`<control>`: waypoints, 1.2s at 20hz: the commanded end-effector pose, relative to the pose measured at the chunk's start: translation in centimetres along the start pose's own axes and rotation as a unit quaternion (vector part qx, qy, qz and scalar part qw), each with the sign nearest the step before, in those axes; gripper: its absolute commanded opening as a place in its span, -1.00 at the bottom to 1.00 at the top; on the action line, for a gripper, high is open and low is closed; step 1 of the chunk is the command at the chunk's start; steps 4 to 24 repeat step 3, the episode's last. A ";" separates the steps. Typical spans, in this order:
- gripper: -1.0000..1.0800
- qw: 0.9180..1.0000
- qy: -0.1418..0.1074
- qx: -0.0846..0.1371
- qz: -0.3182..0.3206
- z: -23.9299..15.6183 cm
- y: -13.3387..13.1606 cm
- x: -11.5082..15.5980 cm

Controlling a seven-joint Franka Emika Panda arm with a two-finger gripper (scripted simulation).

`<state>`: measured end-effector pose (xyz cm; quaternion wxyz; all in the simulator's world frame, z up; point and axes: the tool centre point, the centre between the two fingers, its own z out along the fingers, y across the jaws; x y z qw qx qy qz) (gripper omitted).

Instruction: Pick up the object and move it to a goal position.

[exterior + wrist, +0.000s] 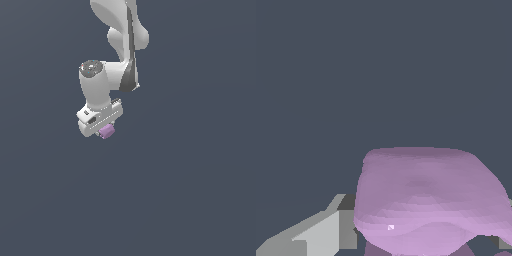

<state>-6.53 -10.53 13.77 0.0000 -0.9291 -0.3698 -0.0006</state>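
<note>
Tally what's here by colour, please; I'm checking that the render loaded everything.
Lilac: 1, the knobbly lump at the pincer, filling much of the wrist view.
White: 1, the robot arm with its pincer.
Total: 2

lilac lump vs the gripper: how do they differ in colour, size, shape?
Colour: the lilac lump is light purple; the gripper is white with grey parts.
Size: in the exterior view the lump is much smaller than the gripper and peeks out just below it.
Shape: in the wrist view the lump looks rounded and knobbly; the gripper's finger beside it has flat, angular faces.
Shared: both sit at the arm's tip against the plain dark background.
</note>
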 end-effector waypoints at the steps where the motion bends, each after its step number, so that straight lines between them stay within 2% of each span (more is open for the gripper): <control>1: -1.00 1.000 0.000 0.000 -0.001 -0.3 0.4 -0.2; 24: -1.00 1.000 -0.001 0.000 -0.001 -0.3 0.5 -0.2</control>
